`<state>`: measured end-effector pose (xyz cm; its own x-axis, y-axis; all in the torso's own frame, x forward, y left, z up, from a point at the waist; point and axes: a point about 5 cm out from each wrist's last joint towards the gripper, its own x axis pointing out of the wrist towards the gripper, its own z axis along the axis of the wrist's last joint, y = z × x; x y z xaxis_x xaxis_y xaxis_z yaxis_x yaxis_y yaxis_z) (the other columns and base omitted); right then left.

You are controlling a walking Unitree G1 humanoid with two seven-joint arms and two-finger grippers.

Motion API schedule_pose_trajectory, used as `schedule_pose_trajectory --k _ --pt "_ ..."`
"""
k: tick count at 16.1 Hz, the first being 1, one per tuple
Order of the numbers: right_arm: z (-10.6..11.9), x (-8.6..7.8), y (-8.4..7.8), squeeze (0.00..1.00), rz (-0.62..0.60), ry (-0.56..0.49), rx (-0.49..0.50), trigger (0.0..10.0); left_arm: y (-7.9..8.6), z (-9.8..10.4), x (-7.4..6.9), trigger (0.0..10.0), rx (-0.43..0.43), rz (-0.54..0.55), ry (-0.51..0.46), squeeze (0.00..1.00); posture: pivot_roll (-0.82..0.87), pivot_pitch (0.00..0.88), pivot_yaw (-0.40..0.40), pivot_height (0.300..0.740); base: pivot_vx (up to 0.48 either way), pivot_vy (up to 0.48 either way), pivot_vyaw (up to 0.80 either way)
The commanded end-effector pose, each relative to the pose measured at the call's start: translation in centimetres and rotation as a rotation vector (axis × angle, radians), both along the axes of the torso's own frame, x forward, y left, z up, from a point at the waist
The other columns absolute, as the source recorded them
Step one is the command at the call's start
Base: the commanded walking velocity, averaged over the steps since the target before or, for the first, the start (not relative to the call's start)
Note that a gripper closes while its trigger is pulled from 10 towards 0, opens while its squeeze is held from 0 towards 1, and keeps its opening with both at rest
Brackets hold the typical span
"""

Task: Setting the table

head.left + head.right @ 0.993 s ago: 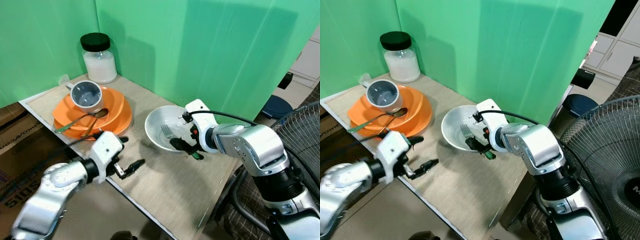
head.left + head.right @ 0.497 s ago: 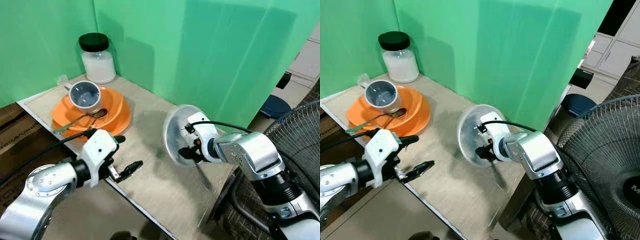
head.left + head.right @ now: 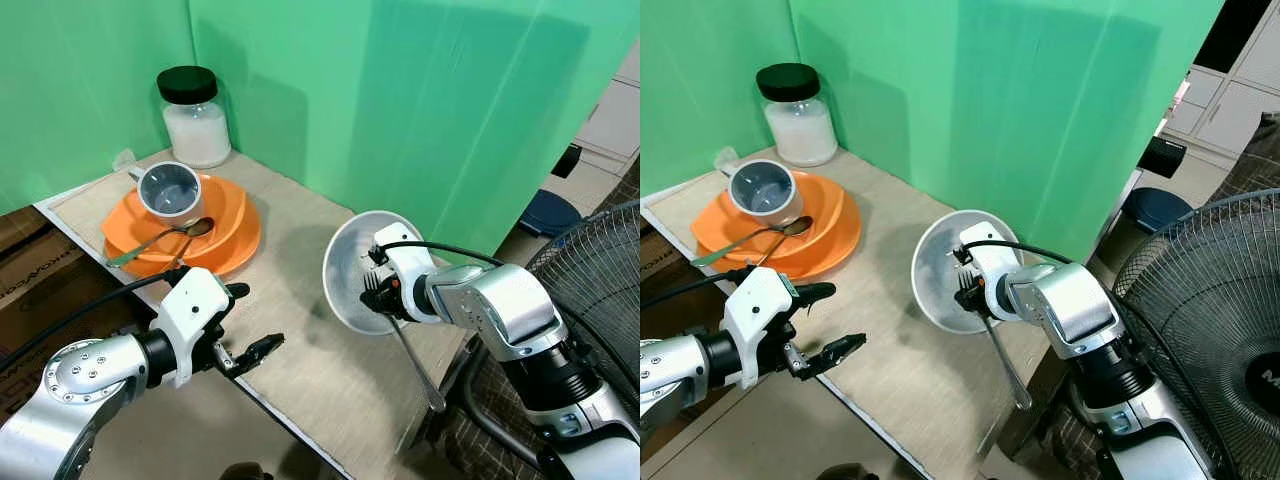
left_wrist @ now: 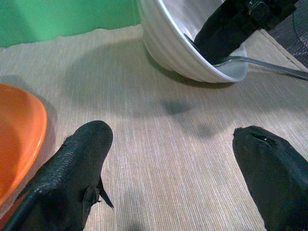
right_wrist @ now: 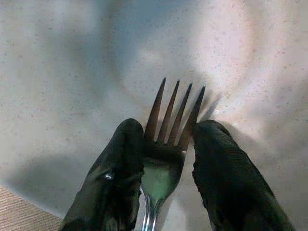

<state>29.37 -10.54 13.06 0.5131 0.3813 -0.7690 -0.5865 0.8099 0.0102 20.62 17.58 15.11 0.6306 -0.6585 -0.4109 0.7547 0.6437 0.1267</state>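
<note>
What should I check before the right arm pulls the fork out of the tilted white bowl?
1. Grip on the fork: ok. The right gripper is shut on its neck, just below the tines.
2. White bowl flat on the table: not ok. It is tipped up on its edge, its opening facing the right gripper.
3. Fork free of the bowl: cannot tell. The tines lie against or close to the inner wall.
4. Fork handle: ok. It slopes down over the table edge, touching nothing.
5. Left gripper out of the way: ok. It is open, low over the near table edge, apart from the bowl.
6. Orange plate with cup and spoon: ok, well apart.
</note>
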Motion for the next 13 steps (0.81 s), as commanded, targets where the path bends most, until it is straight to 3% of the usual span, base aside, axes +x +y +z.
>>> schedule_pose_trajectory --k 1,7,11,13 --pt "0.1 0.1 0.1 0.0 0.006 -0.011 -0.01 0.0 0.1 0.6 0.1 10.0 0.007 -0.005 -0.023 0.47 0.16 0.0 -0.045 0.74 0.0 0.0 0.0" --pt "0.3 0.5 0.0 0.0 -0.004 -0.036 0.006 0.0 0.0 0.6 0.5 10.0 0.023 0.0 -0.023 0.47 0.16 0.0 -0.042 0.74 0.0 0.0 0.0" --pt "2.1 1.1 0.1 0.0 -0.023 -0.133 0.094 0.0 0.2 0.6 0.5 10.0 0.033 0.012 -0.027 0.47 0.16 0.0 -0.044 0.74 0.0 0.0 0.0" --pt "2.5 1.2 -0.1 0.0 -0.012 -0.166 0.091 0.0 0.2 0.6 0.5 10.0 0.035 0.014 -0.027 0.47 0.16 0.0 -0.042 0.74 0.0 0.0 0.0"
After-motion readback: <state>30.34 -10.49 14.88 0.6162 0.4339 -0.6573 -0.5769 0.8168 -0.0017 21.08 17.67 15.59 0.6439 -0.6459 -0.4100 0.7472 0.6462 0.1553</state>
